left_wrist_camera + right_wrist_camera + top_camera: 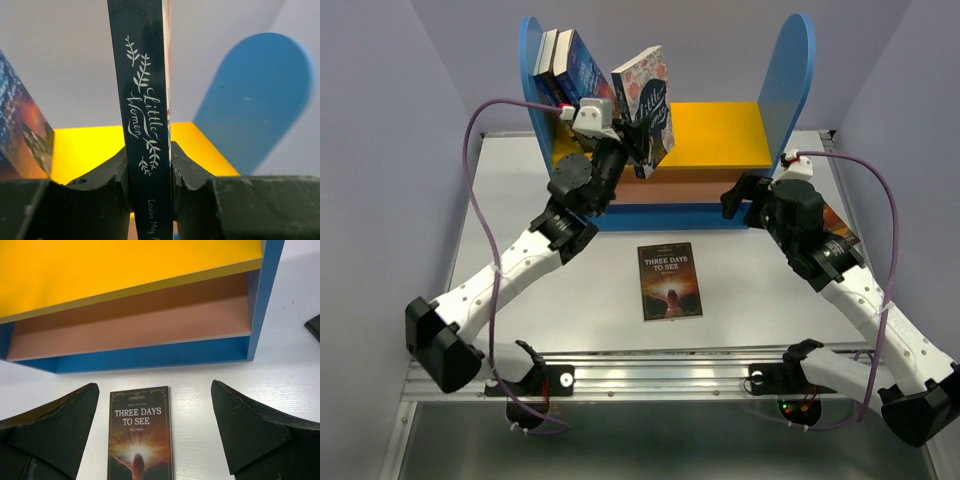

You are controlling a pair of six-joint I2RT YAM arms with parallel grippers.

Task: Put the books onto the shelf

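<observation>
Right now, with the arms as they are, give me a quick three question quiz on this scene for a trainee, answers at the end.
1. True or false: the right gripper is open and holds nothing.
2. Fill in: the left gripper is shut on the book titled ___.
3. Pick one. Relative to the shelf, the Three Days to See book lies: A, on its top board; B, flat on the table in front of it; C, inside its lower bay.

Key: 1 true. 2 Little Women. 3 B.
</observation>
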